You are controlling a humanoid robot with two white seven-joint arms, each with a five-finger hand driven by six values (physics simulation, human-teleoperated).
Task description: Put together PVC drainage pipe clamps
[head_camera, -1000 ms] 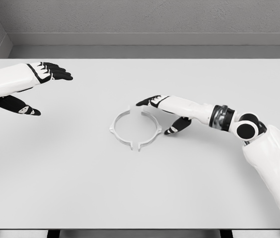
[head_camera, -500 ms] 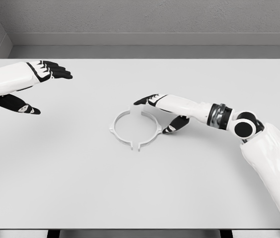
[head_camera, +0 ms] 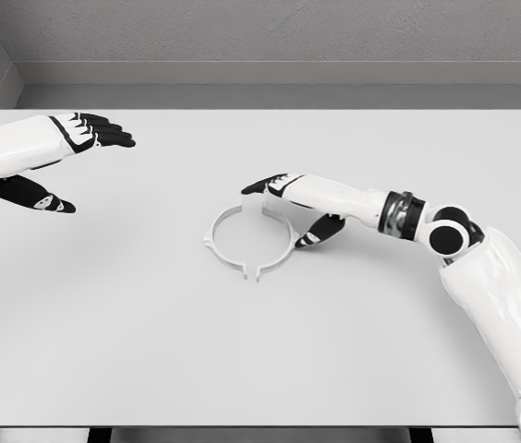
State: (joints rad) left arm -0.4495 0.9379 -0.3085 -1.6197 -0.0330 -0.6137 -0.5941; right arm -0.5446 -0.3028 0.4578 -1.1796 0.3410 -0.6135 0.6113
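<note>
A white ring-shaped pipe clamp (head_camera: pixel 250 238) lies flat on the table (head_camera: pixel 150 351) near the middle, with small tabs at its front and left. My right hand (head_camera: pixel 284 208) reaches over the ring's right side, its black fingertips above the far edge and the thumb (head_camera: pixel 314 235) just outside the ring's right rim. Its fingers are spread and hold nothing. My left hand (head_camera: pixel 53 166) hovers at the far left, well away from the ring, with its fingers extended.
The white table runs to a grey back wall (head_camera: pixel 279 37). Its front edge shows along the bottom of the view.
The right hand has slid a little to the left, further over the ring's right side. The clamp ring's right half has moved slightly left, and the left hand has not moved.
</note>
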